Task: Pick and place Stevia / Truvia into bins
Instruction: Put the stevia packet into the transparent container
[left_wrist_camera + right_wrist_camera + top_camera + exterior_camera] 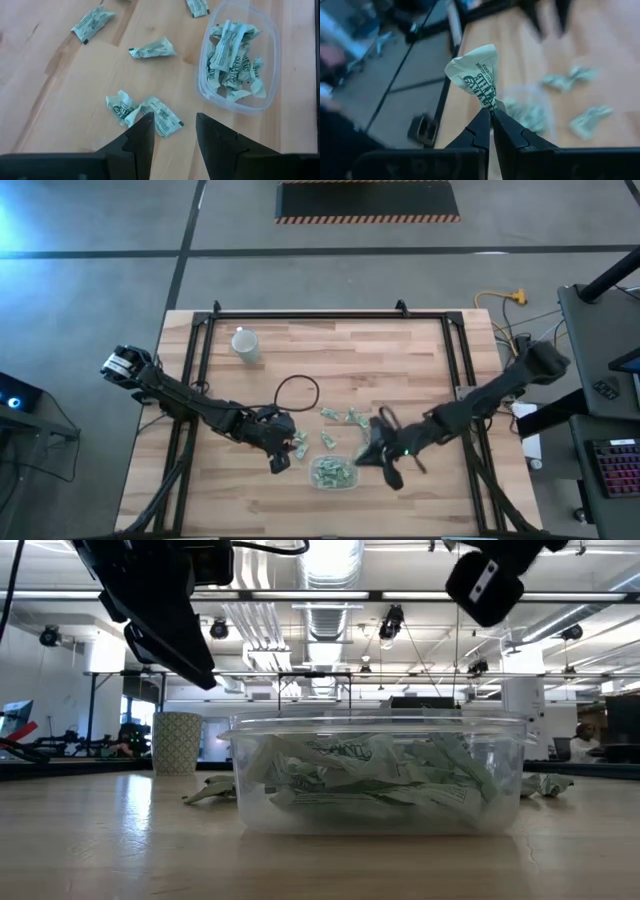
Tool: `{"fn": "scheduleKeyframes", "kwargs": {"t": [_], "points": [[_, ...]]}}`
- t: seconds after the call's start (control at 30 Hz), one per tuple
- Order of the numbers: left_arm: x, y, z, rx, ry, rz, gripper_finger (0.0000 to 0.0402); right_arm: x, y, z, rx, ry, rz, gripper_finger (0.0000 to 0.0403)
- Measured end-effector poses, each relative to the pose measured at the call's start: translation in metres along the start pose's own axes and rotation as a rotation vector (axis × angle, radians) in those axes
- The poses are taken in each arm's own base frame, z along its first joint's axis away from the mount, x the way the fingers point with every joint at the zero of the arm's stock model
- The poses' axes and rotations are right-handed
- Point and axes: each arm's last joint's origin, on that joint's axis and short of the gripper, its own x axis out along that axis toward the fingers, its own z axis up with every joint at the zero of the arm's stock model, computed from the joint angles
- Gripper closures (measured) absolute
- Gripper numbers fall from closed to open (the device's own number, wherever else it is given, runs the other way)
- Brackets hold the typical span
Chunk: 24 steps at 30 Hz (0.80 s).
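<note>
The desk (400, 350) is carrying everything; the clear bin (334, 473) is sitting near its front edge, already holding a heap of sachets too tangled to count. The right claw (491, 114) is hovering just beside the bin, its fingers pinched together on one crumpled Stevia sachet (476, 75). To do this step well, I judge it should be centring the sachet over the bin's opening before parting its fingers, staying low so the light paper is not drifting past the rim. The left claw (174, 131) is poised with fingers apart above a loose pair of sachets (142, 110) on the other side of the bin. Counting: one bin, one white cup (245, 344), two claws, and roughly seven loose sachets lying on the desk.
</note>
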Motion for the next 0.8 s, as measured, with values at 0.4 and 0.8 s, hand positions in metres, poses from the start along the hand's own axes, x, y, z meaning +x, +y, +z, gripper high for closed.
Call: {"fn": "scheduleKeyframes", "kwargs": {"t": [0.4,0.8], "points": [[0.0,-0.001,0.002,-0.009,-0.027,-0.015,0.0274,0.06,0.001,-0.025,-0.025,0.142,-0.042,0.0394],[0.0,-0.001,0.001,-0.008,-0.026,-0.014,0.0274,0.065,0.001,-0.026,-0.086,0.236,-0.113,0.0354]]}}
